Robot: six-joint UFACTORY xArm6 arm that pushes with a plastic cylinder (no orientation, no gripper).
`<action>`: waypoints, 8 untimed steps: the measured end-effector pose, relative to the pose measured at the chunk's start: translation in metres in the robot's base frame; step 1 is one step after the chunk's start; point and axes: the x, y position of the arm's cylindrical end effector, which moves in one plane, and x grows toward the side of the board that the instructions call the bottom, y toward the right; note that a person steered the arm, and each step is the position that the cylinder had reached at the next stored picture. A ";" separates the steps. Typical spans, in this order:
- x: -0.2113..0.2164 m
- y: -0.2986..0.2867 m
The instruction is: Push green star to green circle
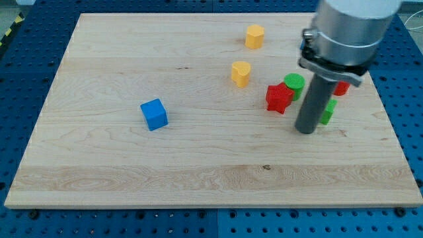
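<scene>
1. Board (99, 178): a pale wooden board lies on a blue perforated table (410, 99). Items are listed from the view's left to the view's right.
2. Blue cube (154, 114): stands alone on the left half of the board, well apart from every other block.
3. Yellow block (241, 73): sits near the centre, towards the view's top. Its shape looks heart-like, but this cannot be confirmed.
4. A second yellow block (254, 36): sits near the board's top edge, above and slightly right of the first. Its exact shape cannot be made out.
5. Red star (278, 98): sits right of centre, touching or just beside the green circle.
6. Green circle (295, 84): a short green cylinder, upright, just above and right of the red star.
7. Rod tip (305, 130): rests on the board just below the green circle and just left of the green star. The arm carries no gripper, so no jaw state applies.
8. Green star (327, 112): only its right part shows from behind the rod. It lies near the green circle, below and to its right.
9. Red block (342, 88): a small part shows beneath the arm housing; shape not determinable.
</scene>
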 end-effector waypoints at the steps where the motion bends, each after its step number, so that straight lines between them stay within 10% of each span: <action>1: -0.021 0.019; 5: -0.034 0.102; 8: -0.025 0.031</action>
